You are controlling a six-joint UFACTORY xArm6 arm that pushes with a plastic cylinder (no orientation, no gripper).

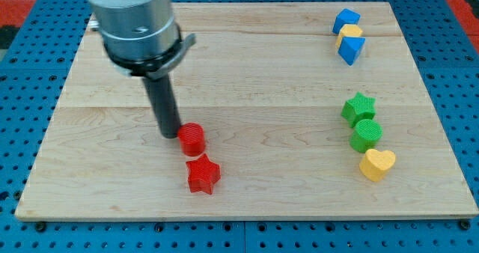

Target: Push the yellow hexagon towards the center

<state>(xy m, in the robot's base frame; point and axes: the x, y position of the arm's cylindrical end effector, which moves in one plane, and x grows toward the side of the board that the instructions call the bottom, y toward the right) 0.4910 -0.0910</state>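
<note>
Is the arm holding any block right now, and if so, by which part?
Nothing is held. My tip is a bare rod on the board, just at the view's left of the red cylinder, far from the yellow hexagon at the top right.

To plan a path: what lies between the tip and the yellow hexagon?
In the camera view, only bare board lies between my tip and the yellow hexagon.

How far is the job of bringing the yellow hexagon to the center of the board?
Done: nothing that shows. The yellow hexagon sits near the view's top right, wedged between two blue blocks, far from the center. In hand: my tip is at the left side of the red cylinder, across the board. Left: travel to the hexagon, then the whole push.
</note>
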